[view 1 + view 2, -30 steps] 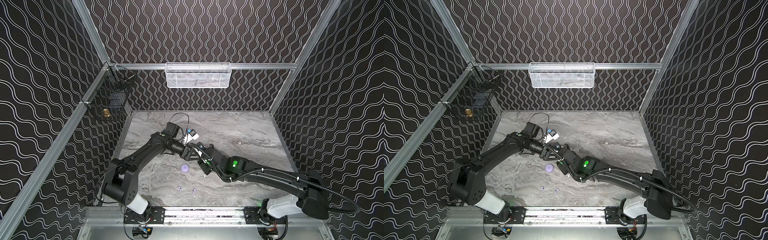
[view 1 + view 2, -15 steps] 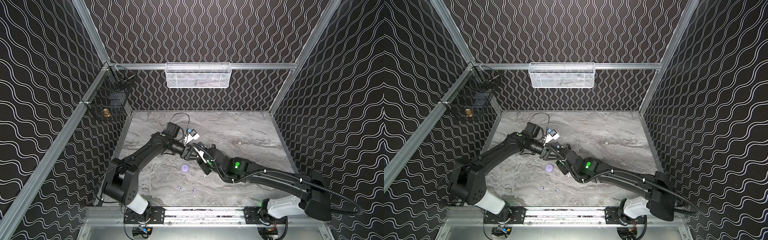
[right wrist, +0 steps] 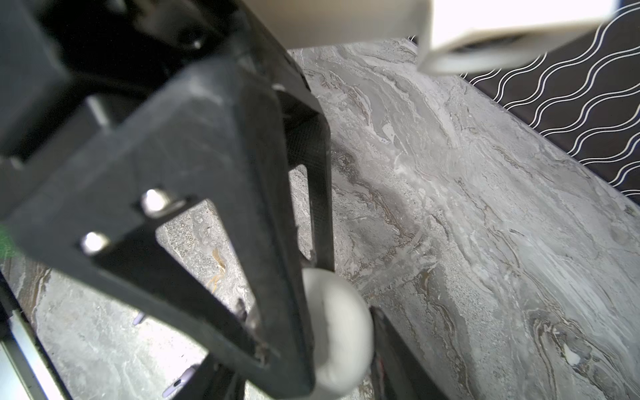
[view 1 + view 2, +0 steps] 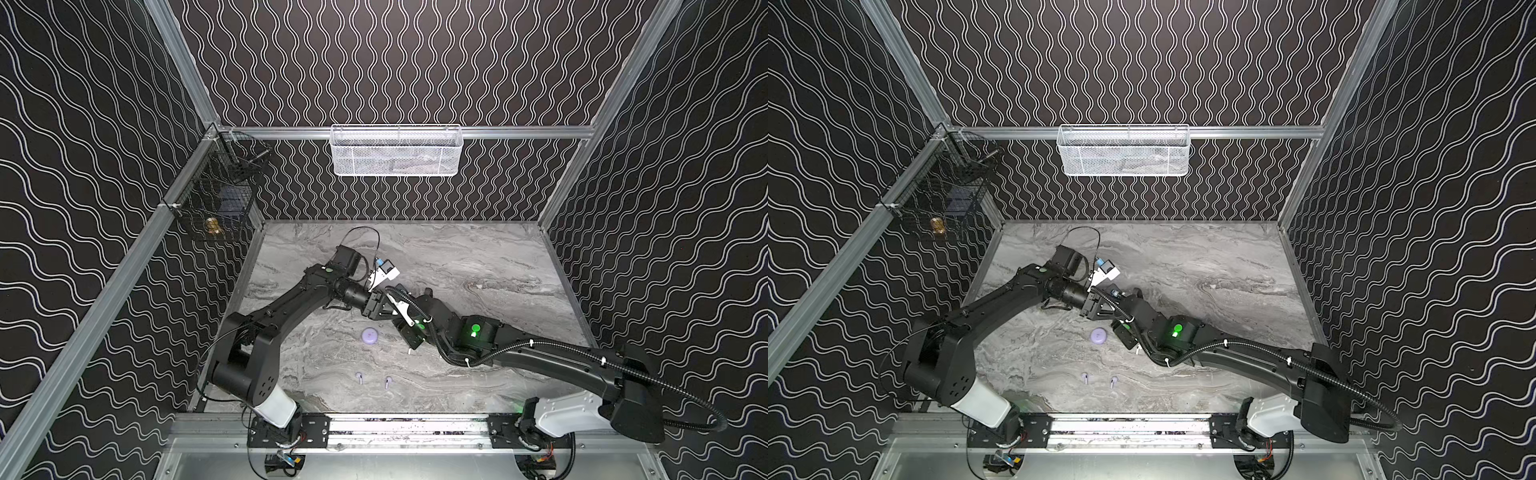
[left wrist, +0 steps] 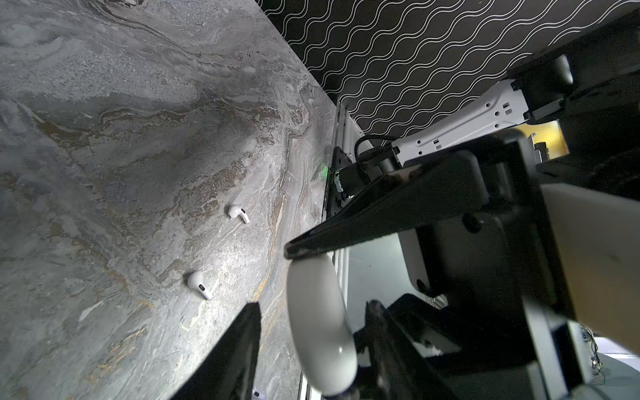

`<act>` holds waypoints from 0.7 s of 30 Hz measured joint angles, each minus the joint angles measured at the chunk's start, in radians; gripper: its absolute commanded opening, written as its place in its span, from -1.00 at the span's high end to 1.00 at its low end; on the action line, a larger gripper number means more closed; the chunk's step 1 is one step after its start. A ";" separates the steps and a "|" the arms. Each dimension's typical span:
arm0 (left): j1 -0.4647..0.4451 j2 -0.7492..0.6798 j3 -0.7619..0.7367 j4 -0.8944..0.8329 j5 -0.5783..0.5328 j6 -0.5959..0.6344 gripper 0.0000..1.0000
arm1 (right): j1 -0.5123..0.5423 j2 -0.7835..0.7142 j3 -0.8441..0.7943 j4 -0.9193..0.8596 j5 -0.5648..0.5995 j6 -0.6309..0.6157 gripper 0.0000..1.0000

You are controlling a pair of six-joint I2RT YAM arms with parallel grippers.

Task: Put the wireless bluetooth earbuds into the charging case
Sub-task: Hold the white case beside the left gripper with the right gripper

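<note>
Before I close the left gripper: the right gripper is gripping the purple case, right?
No, wrong colour. The right gripper is gripping the white case, seen in the right wrist view; the purple case lies on the table.

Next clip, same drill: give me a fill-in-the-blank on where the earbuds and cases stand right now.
1. The lone case resting on the table is ____ in colour.
2. In the left wrist view, ____ white earbuds lie loose on the table.
3. The held case in the right pincer is ____ in colour.

Missing words: lavender; two; white.
</note>
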 measured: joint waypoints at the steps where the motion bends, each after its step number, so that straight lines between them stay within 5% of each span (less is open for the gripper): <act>1: 0.000 0.000 0.000 0.000 0.002 0.000 0.02 | -0.002 0.001 0.000 0.001 0.000 0.000 0.20; 21: -0.030 0.029 0.031 -0.023 0.006 0.069 0.13 | -0.024 -0.002 0.004 -0.037 -0.005 -0.037 0.21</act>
